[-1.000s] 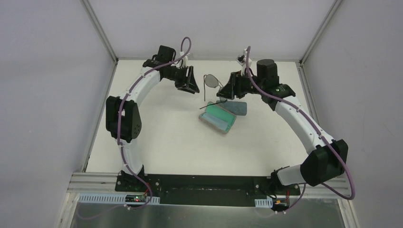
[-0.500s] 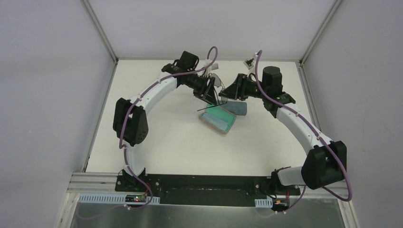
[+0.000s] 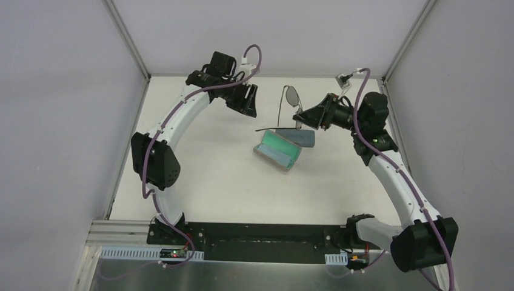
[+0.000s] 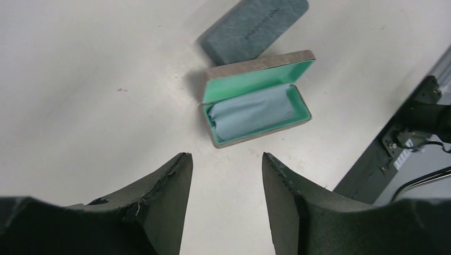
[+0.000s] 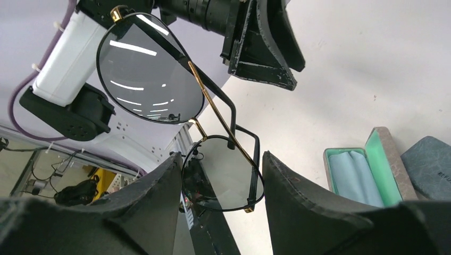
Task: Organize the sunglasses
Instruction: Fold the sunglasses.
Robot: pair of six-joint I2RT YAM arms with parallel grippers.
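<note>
Left arm: we see it arched toward the far left; left gripper (image 3: 248, 101) empty, jaws apart.
Right arm: stretched in from the right; right gripper (image 3: 305, 115) clamped across one lens of the sunglasses (image 3: 291, 97).
Sunglasses: one pair, held in the air near the closed case (image 3: 301, 137).
Cases: two; the open case (image 4: 255, 78) holds one cloth (image 4: 250, 111).

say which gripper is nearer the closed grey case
Right. The right gripper, holding the sunglasses, hovers just beyond the closed grey case; the left gripper sits well left.
</note>
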